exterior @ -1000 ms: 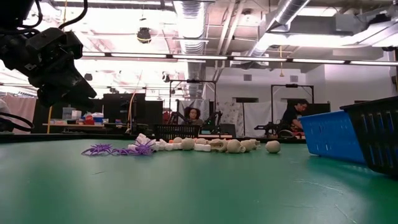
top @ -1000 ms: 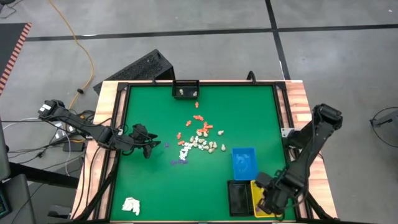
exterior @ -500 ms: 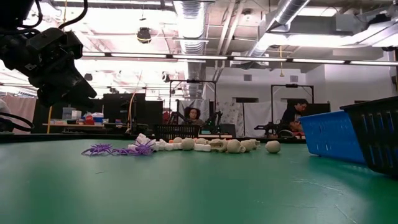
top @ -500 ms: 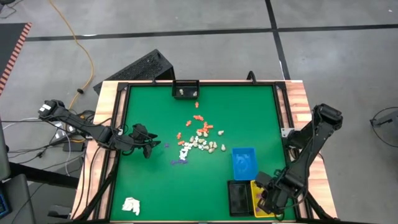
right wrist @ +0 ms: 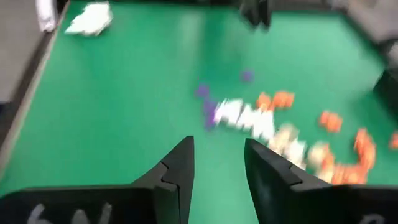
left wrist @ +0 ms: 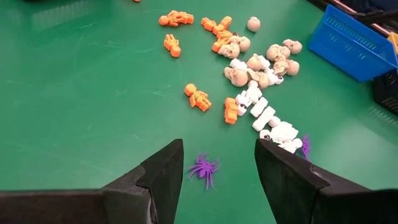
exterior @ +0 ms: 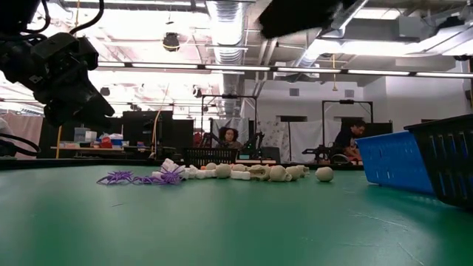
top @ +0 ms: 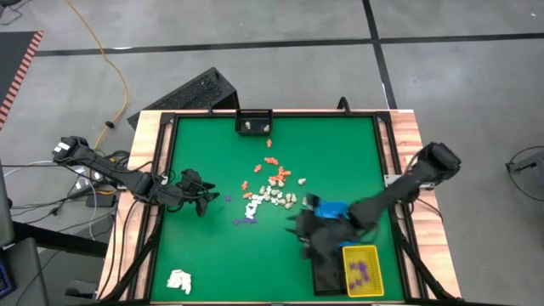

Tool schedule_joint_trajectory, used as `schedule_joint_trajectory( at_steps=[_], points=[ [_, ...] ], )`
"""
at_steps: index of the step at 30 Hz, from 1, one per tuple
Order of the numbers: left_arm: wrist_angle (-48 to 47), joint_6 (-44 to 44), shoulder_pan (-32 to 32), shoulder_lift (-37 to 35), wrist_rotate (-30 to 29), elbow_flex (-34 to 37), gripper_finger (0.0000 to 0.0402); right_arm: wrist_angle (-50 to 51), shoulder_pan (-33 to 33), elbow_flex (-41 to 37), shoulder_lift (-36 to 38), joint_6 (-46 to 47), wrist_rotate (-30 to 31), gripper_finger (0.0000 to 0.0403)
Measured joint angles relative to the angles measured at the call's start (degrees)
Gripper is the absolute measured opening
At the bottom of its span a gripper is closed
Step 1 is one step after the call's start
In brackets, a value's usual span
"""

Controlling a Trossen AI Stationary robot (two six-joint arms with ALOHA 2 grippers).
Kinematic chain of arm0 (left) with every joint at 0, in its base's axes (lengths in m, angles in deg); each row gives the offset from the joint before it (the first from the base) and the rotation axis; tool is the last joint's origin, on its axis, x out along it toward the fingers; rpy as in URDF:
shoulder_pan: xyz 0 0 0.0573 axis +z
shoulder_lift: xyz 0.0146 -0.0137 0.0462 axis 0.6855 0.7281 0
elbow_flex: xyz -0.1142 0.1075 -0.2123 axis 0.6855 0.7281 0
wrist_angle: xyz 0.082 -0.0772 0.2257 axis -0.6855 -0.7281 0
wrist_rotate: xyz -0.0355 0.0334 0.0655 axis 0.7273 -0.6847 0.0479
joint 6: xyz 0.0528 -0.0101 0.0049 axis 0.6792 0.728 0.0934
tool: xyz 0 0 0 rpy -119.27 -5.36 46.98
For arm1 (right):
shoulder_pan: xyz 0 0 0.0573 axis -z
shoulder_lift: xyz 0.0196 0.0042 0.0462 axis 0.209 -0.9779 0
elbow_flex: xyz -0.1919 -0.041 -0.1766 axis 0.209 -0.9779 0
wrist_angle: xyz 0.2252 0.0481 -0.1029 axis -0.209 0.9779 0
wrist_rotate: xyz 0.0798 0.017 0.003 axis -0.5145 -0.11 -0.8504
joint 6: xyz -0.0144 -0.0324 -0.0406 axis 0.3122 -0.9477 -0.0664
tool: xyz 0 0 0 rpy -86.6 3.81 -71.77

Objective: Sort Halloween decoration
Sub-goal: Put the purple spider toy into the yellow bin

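The Halloween decoration (top: 272, 189) lies as a heap of tiny pieces near the middle of the green desk (top: 212, 144). Orange ones are on the far side, cream and white ones in the middle, and purple ones on the near left. The heap runs long from the purple end to the cream end.

The left end effector (top: 202, 194) hangs to the left of the heap, with its fingers spread and empty. A purple spider (left wrist: 204, 169) lies just in front of them, so the left arm looks nearer to it.

The right end effector (top: 308, 229) is near the blue tray (top: 334, 223), also spread and empty. The heap lies ahead of it, a bit apart. Some purple pieces already sit in the yellow tray (top: 361, 270).
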Motion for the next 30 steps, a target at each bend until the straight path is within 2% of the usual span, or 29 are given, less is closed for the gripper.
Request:
schedule_joint_trajectory(
  at_steps=[3, 9, 14, 22, 30],
  points=[
    [0.16, 0.01, 0.02, 0.0, 0.0, 0.0, 0.0189, -7.36, 4.46, -0.02, -4.58, -7.01, -4.64, 0.0154],
    [0.0, 0.07, 0.01, -0.02, 0.0, -0.02, 0.0189, -18.68, 10.33, -0.04, -14.4, -8.48, -14.51, 0.0187],
    [-0.08, 0.28, 0.02, -0.02, 0.0, -0.02, 0.0189, -26.26, 12.48, -0.04, -20.46, -7.83, -16.37, 0.0206],
    [-0.19, 0.31, 0.0, -0.02, 0.0, -0.02, 0.0189, -33.37, 14.07, 0.05, -26.68, -5.87, -20.12, 0.0202],
    [-0.13, 0.28, 0.02, -0.04, 0.0, -0.02, 0.0189, -34.45, 14.35, 2.71, -31.36, -5.73, -21.08, 0.0199]
  ],
)
